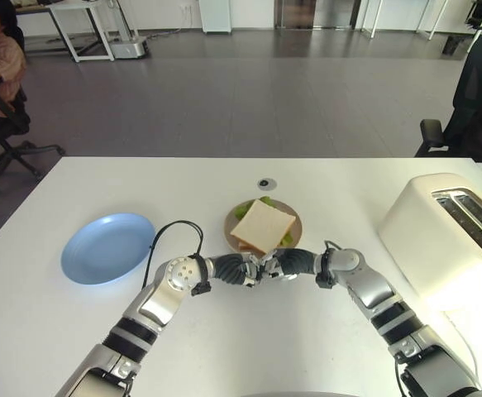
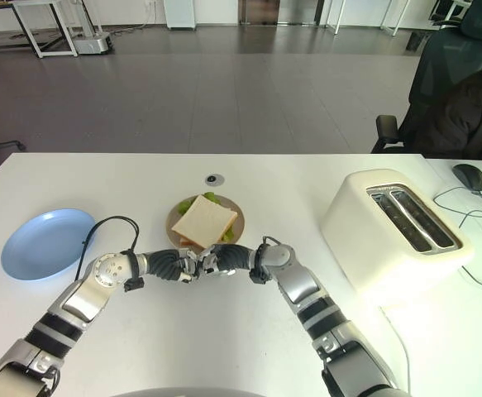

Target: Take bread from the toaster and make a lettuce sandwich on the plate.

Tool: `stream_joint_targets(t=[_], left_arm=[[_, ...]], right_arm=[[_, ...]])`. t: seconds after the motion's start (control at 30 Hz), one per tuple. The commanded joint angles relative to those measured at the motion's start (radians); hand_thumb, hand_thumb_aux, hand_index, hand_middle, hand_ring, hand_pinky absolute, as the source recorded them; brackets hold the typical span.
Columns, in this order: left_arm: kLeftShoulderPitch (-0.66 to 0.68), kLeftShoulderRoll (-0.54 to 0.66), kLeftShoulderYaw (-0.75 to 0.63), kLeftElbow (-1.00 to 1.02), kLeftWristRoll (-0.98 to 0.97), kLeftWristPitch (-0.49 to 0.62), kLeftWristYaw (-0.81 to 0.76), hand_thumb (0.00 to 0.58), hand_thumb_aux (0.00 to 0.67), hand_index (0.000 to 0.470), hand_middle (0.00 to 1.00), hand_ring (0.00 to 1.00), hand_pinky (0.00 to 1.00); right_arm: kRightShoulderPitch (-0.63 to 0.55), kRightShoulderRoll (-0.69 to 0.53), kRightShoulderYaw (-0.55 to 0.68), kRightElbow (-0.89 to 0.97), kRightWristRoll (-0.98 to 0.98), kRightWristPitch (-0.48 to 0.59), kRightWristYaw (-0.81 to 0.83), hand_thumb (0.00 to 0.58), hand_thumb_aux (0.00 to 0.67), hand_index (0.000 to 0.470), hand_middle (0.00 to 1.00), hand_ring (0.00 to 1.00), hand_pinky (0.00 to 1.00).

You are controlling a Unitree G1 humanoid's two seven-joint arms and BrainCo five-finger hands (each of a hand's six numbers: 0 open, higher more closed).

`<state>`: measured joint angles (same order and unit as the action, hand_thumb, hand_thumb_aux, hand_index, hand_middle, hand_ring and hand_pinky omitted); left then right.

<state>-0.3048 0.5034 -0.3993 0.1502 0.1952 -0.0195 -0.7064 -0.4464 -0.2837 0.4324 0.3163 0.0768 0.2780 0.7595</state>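
Left eye view showed you the left hand (image 1: 231,270) and right hand (image 1: 288,263) close together just before the plate (image 1: 299,223) with the sandwich (image 1: 262,226); you couldn't tell their grip.

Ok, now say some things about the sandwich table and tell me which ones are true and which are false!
1. The sandwich sits on the blue plate. False: it is on the brown plate in the middle; the blue plate lies further to the left.
2. The toaster stands on the robot's right side. True.
3. Green lettuce peeks out from under the top bread. True.
4. The left hand and right hand are far apart. False: they meet just in front of the brown plate.
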Motion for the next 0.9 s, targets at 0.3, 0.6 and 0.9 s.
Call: stream_joint_targets(t=[0.3, 0.6, 0.9], left_arm=[[-0.3, -0.178, 0.096, 0.489, -0.03, -0.194, 0.121, 0.58, 0.67, 0.47, 1.0, 1.0, 1.0], [-0.205, -0.168, 0.196, 0.263, -0.2, -0.133, 0.008, 0.58, 0.67, 0.47, 1.0, 1.0, 1.0], [0.094, -0.2, 0.448, -0.436, -0.378, 0.198, 0.269, 0.0, 0.0, 0.0, 0.0, 0.0, 0.0]], right_arm=[[-0.284, 0.11, -0.128, 0.569, -0.066, -0.152, -0.102, 0.58, 0.67, 0.47, 1.0, 1.0, 1.0], [-0.29, 0.047, -0.22, 0.347, -0.007, -0.073, -0.02, 0.58, 0.67, 0.47, 1.0, 1.0, 1.0], [-0.079, 0.088, -0.403, -0.428, 0.164, 0.281, -0.24, 0.0, 0.0, 0.0, 0.0, 0.0, 0.0]])
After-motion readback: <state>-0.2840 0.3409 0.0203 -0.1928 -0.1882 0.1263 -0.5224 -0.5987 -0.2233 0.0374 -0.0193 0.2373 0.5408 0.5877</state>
